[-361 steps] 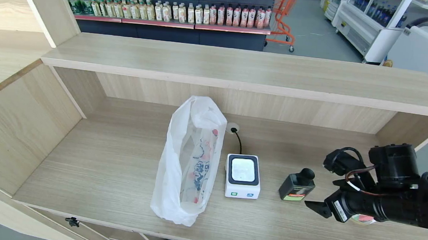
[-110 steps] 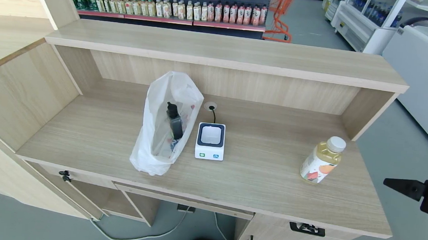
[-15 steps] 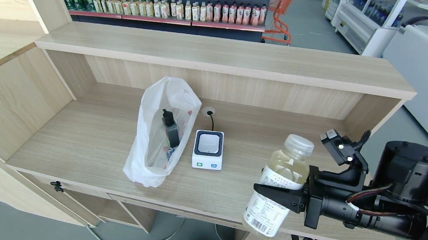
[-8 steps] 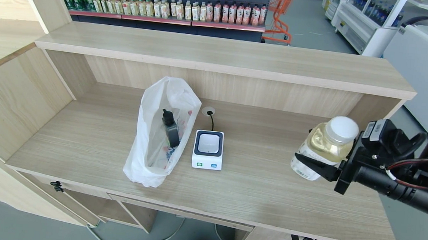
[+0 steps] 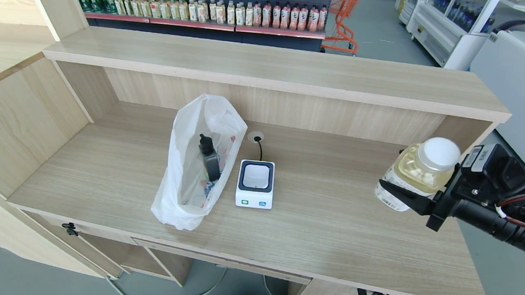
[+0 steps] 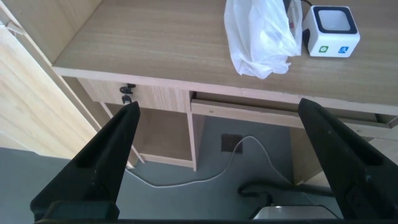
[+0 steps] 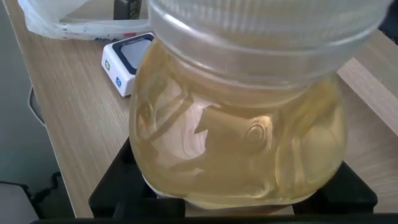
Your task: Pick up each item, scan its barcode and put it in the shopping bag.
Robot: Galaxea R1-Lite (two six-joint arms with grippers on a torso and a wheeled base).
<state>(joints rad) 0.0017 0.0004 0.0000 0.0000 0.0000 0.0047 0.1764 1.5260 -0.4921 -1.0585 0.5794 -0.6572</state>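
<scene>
The clear round plastic bottle (image 5: 413, 171) holds pale yellow liquid under a white cap, with a white label. The translucent white plastic shopping bag (image 5: 179, 197) carries red and blue print; the small black bottle (image 5: 211, 164) shows dark inside. The white box-shaped scanner (image 5: 255, 184) has a dark frame around a grey window, and green and blue squares in front. The light wooden counter (image 5: 331, 228) has fine streaked grain.

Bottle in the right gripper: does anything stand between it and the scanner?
Nothing visible. Bare counter lies between the bottle in the right gripper and the scanner; the shopping bag stands beyond it.
</scene>
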